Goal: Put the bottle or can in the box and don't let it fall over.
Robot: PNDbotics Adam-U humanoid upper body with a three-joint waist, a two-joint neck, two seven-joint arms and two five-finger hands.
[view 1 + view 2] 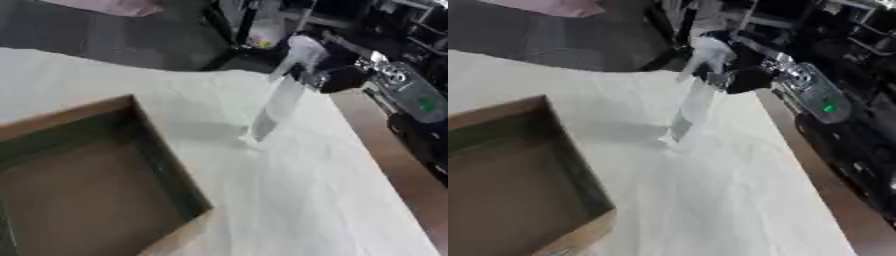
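One clear bottle (278, 102) stands tilted on the pale counter (297, 200), base down, well right of the open cardboard box (96, 185). Right hand (337, 77) has its fingers curled round the upper part (blurry, so finer detail is lost).

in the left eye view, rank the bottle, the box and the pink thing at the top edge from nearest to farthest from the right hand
1. bottle: in the right hand, tilted, base near the table.
2. box: lower left, open cardboard.
3. pink thing: far top left, beyond the table.
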